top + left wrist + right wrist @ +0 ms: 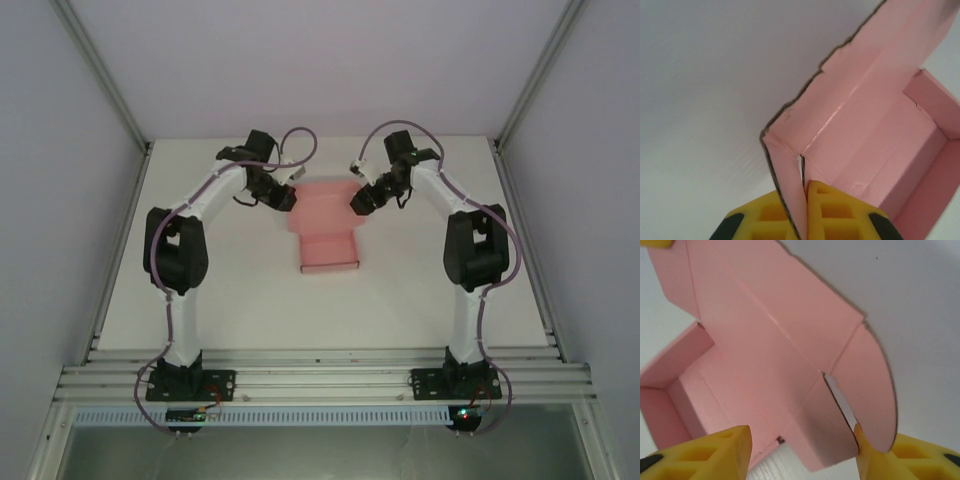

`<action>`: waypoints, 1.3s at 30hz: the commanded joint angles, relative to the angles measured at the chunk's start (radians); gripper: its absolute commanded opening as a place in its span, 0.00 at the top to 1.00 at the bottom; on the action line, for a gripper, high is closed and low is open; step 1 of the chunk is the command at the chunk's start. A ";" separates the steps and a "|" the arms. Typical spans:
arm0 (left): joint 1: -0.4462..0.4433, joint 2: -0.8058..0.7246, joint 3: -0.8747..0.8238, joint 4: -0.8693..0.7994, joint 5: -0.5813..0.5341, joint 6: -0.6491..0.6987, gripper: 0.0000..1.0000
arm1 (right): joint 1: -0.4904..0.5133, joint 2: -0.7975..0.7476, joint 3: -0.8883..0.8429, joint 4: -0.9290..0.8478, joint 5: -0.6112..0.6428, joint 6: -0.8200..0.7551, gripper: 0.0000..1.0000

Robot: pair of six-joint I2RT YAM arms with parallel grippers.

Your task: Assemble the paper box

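Yellow fingers (pixel 832 215) of the left gripper (pixel 805 216) are clenched on a side flap of the paper box (pixel 875 140), whose open tray holds nothing. The right gripper (pixel 802 457) is spread wide astride a corner flap, perhaps grazing its rounded tab. The box lies mid-way on the white table (pixel 250 310), between both arms, with pale walls (pixel 60 200) around.

Paper box (pixel 328 235) centred on table (pixel 250 310)

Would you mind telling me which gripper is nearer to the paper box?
Left. The left gripper is clamped on a side flap of the paper box; the right gripper is open, straddling the opposite corner flap, contact unclear.
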State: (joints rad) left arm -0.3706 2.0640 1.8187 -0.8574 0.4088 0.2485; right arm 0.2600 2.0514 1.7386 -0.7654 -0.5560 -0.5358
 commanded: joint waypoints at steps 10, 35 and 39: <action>-0.047 -0.093 -0.012 0.048 -0.187 -0.117 1.00 | 0.018 -0.056 0.008 -0.015 0.070 0.062 1.00; -0.227 -0.367 -0.562 0.893 -0.697 -1.050 1.00 | 0.326 -0.374 -0.610 0.958 0.880 0.991 1.00; -0.231 -0.399 -0.650 1.020 -0.692 -1.055 1.00 | 0.369 -0.377 -0.713 1.121 0.897 0.955 1.00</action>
State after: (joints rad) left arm -0.5934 1.7138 1.1931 -0.0517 -0.2714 -0.7475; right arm 0.6006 1.6962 1.0828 0.2073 0.2790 0.3992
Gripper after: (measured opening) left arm 0.042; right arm 0.061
